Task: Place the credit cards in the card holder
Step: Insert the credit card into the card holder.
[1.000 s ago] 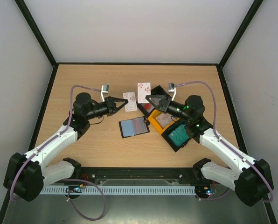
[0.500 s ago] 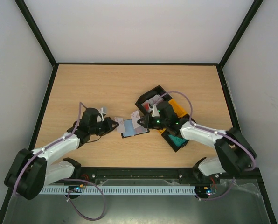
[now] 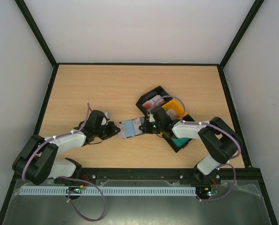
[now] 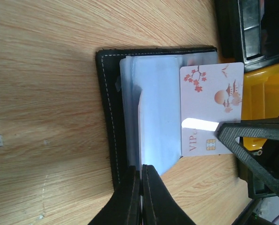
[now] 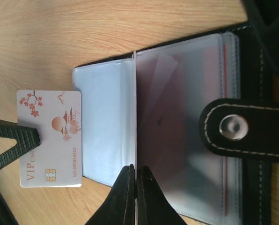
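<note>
Just swung down to the open card holder (image 4: 106,117), pinching one credit card (image 4: 209,108) apiece tight in left gripper (image 4: 140,171) and right gripper (image 5: 134,169); not slotted yet, seemingly ready to insert.

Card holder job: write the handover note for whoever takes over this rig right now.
Left gripper: shut on the first card, pale, at the blue-sleeve end of the open holder.
Right gripper: shut on the second card, same print, over the holder's sleeves.
Done: a reddish card seems already sleeved; neither held card looks inserted.
To do: insert both, then the cards in the bins, a teal card among them.
</note>
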Available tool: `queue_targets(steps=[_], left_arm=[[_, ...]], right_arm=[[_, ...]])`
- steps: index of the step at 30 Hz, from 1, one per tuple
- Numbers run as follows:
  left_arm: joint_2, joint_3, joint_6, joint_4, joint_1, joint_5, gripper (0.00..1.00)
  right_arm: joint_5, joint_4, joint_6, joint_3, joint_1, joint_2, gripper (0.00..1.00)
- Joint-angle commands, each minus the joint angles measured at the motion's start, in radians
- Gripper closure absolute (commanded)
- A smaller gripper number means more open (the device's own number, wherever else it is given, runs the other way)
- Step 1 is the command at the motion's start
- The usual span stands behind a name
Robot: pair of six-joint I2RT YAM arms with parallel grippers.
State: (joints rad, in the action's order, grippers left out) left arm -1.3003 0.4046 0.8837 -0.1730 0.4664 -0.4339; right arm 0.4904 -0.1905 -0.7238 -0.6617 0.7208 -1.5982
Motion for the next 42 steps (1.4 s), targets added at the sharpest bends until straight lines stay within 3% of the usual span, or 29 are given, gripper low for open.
queue_targets(steps=[1,12,29,42], left_arm=[[-0.005,0.021,-0.036,0.043,0.004,0.057,0.98],[0.003,0.034,-0.047,0.128,0.004,0.102,0.98],[-0.001,0.043,-0.058,0.178,0.004,0.126,0.98],[0.005,0.041,-0.053,0.171,0.004,0.115,0.98]], right_arm=[[-0.067,0.003,0.043,-0.018,0.006,-0.014,0.98],[0.041,-0.149,-0.039,0.021,0.006,-0.069,0.98],[0.115,-0.140,-0.115,0.037,0.019,-0.160,0.98],[0.039,-0.144,-0.152,0.009,0.063,-0.175,0.96]])
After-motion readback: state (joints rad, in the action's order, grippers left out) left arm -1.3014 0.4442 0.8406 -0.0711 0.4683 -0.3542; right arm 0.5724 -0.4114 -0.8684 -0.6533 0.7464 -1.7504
